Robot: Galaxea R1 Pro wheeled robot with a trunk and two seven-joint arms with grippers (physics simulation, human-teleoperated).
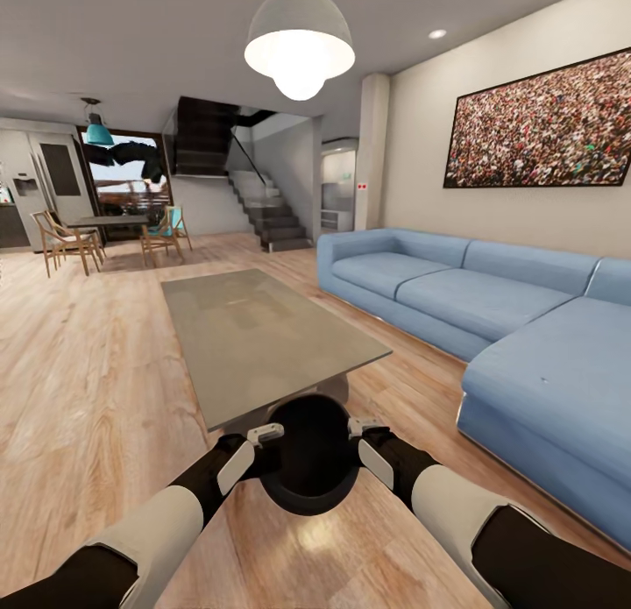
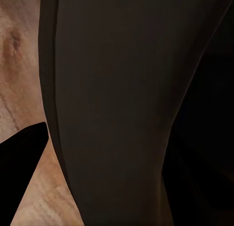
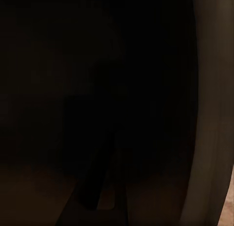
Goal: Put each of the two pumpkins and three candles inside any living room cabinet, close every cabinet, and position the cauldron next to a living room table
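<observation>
The near end of the glossy grey-beige coffee table (image 1: 263,337) was visible just beyond the glossy black rounded cauldron (image 1: 311,456). Both grippers' fingertips were masked by its sides; the jaws' setting couldn't be read. The blue sofa (image 1: 491,320) was cut off at the right edge.

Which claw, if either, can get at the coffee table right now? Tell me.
Probably neither: the left claw and right claw are pressed against the cauldron, carried between them just short of the table.

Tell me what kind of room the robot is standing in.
Most likely an open-plan living room in a home: a long blue sectional sofa, a low coffee table on wood flooring, and a large framed picture on the wall. A dining set and staircase sit at the far end.
</observation>
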